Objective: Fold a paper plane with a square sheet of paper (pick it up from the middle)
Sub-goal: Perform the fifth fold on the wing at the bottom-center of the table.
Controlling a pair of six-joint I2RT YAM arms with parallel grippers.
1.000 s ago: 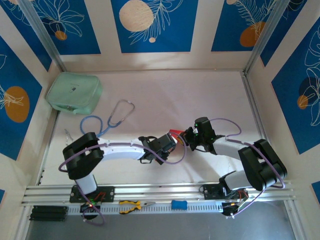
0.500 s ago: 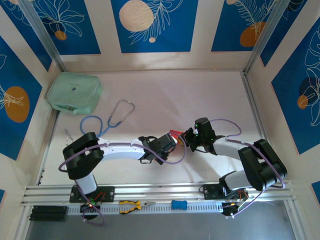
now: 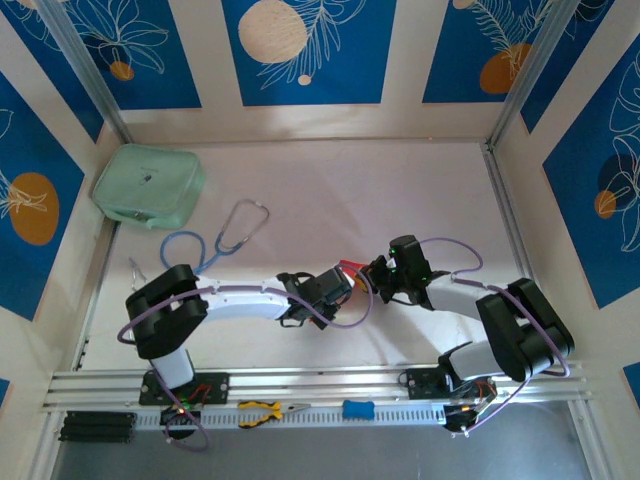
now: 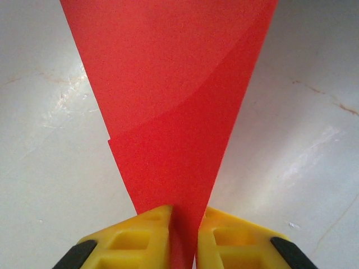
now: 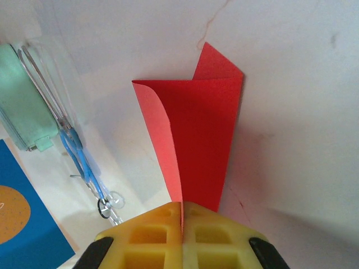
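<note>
Pliers (image 3: 262,411) with yellow handles lie on the metal rail (image 3: 320,380) at the near edge, with a small blue object (image 3: 358,409) just to their right. Past the rail both arms reach inward over the white table (image 3: 340,180) and meet near its middle. The left tool (image 3: 342,282) and the right tool (image 3: 377,275) stand close together, and a sliver of the folded red paper (image 3: 349,265) shows between them.

From the left wrist, the two yellow fingers (image 4: 140,238) stand slightly apart around the narrow end of the paper (image 4: 168,95). It widens away from the tool as a flat wedge, and a faint overlap line crosses it.

From the right wrist, that tool (image 5: 182,224) is pinching the paper (image 5: 205,140) at its edge. One layer curls up on the left side, and a small flap pokes out at the far corner, over the table.

Farther off to the left a stethoscope (image 3: 225,235) with blue tubing lies on the table. Beyond it a mint-green pouch (image 3: 150,186) sits in the far left corner against the blue patterned wall (image 3: 300,50).
</note>
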